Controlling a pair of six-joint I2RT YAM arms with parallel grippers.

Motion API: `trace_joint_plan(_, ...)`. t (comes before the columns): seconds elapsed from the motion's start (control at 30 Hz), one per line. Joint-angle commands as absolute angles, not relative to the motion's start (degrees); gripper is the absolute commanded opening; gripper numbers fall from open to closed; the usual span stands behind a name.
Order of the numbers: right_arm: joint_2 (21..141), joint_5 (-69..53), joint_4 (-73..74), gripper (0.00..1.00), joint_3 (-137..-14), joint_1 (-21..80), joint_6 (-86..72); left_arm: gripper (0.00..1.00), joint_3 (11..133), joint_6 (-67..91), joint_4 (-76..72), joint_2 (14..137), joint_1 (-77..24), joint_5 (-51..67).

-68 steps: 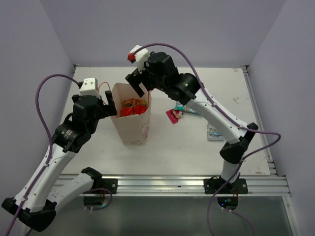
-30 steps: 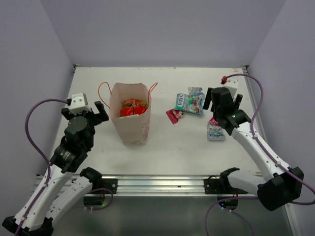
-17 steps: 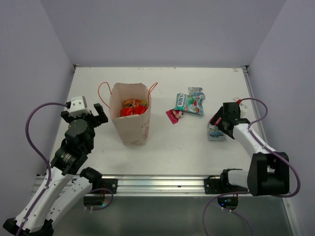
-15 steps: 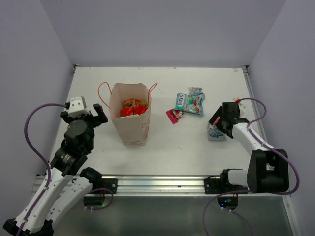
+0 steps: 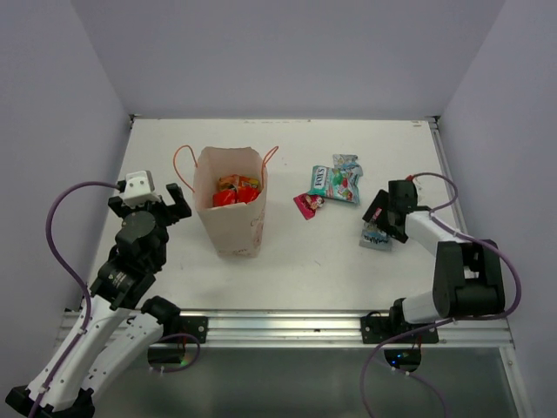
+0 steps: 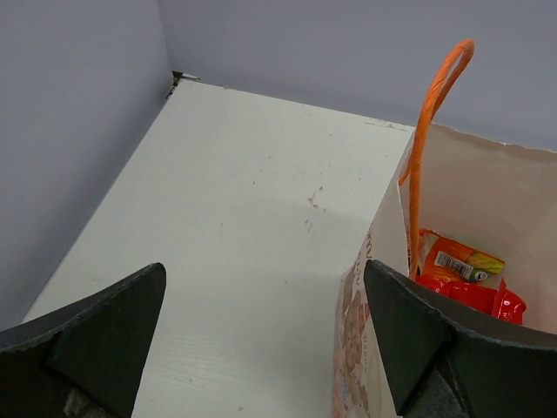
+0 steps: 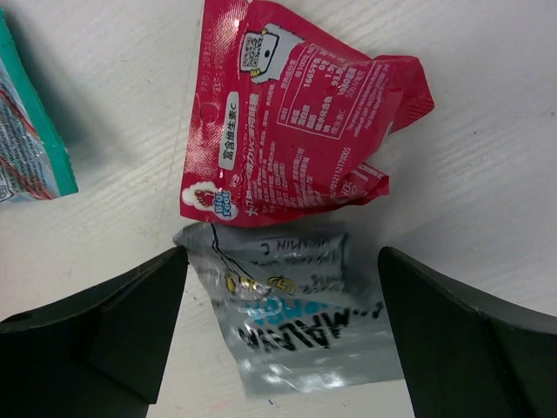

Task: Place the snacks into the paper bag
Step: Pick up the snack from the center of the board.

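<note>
The paper bag (image 5: 231, 218) stands upright left of centre, with red and orange snacks (image 5: 233, 190) inside. It also shows in the left wrist view (image 6: 383, 287) with its orange handle (image 6: 425, 165) and red packets (image 6: 466, 296). My left gripper (image 5: 148, 198) is open and empty to the left of the bag. My right gripper (image 5: 380, 222) is low on the table, open, with its fingers either side of a silver-blue packet (image 7: 296, 326). A magenta packet (image 7: 296, 139) lies just beyond it. A teal FOX'S packet (image 5: 329, 183) and a multicoloured one (image 5: 348, 165) lie further back.
The walls of the enclosure close the table on the left, back and right. A metal rail (image 5: 287, 326) runs along the near edge. The right arm's cable (image 5: 452, 218) loops near the right wall.
My right arm has left the bag, swung right and dropped to the table around the silver-blue packet. My left gripper has drawn back from the bag.
</note>
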State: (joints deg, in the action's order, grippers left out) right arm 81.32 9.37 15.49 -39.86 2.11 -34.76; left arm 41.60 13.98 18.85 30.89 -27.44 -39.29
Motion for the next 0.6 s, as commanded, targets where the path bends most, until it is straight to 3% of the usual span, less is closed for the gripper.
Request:
trace_joint_plan(0.0,83.58,6.86,14.15,0.93,-41.65,1.85,-32.00,1.00,41.66,14.59,15.91,31.29,-27.33,-39.73)
trace_joint_plan(0.3,87.19,11.07,19.42,0.71,-43.85,5.18,-29.00,1.00,41.66,14.50,15.73,31.55,-27.33,-39.38)
trace_joint_plan(0.57,85.78,11.07,21.71,0.45,-44.47,10.45,-29.88,1.00,41.40,14.41,15.73,31.20,-27.33,-39.38)
